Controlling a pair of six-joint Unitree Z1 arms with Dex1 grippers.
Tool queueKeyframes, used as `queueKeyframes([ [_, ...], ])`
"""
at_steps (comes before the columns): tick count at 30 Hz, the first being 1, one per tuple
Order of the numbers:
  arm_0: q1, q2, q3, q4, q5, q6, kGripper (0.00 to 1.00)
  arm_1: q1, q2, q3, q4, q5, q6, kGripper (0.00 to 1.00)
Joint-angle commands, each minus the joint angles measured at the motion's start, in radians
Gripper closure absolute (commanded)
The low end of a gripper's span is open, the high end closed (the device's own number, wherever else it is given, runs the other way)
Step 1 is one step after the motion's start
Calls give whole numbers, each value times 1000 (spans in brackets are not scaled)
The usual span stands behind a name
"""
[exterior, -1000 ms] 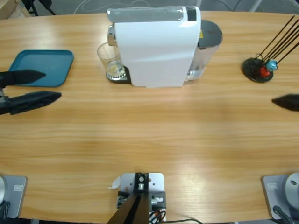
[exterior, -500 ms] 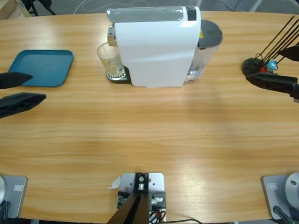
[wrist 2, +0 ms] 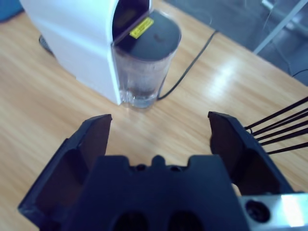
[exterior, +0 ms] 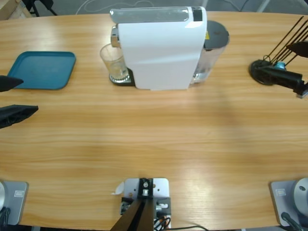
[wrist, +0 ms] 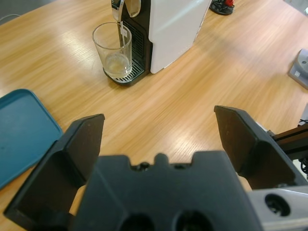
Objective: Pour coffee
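tumbler: under machine spout, coffee thin
left tool: wide open, empty, retreating to desk edge
right tool: open, empty, advancing

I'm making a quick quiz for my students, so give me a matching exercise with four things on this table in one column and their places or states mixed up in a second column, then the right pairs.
Column one:
1. glass tumbler
2. teal tray
3. left gripper
4. water tank

Column two:
A. open and holding nothing
B. lying flat near the table's left end, nothing on it
C. on the drip grille under the spout, with a thin layer of pale liquid
D. attached to the back of the white coffee machine, under a dark lid

Pairs: 1-C, 2-B, 3-A, 4-D
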State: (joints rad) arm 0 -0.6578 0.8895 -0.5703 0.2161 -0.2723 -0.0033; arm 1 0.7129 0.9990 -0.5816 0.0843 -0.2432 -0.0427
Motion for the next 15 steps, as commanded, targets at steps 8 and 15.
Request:
queueKeyframes([
  [8, -42, 38, 28, -8, 10, -7, 0, 27, -53, -27, 72, 25, 38, 0],
  [15, -42, 35, 30, -11, 10, -10, 0, 28, -158, -69, 202, 136, 8, 0],
])
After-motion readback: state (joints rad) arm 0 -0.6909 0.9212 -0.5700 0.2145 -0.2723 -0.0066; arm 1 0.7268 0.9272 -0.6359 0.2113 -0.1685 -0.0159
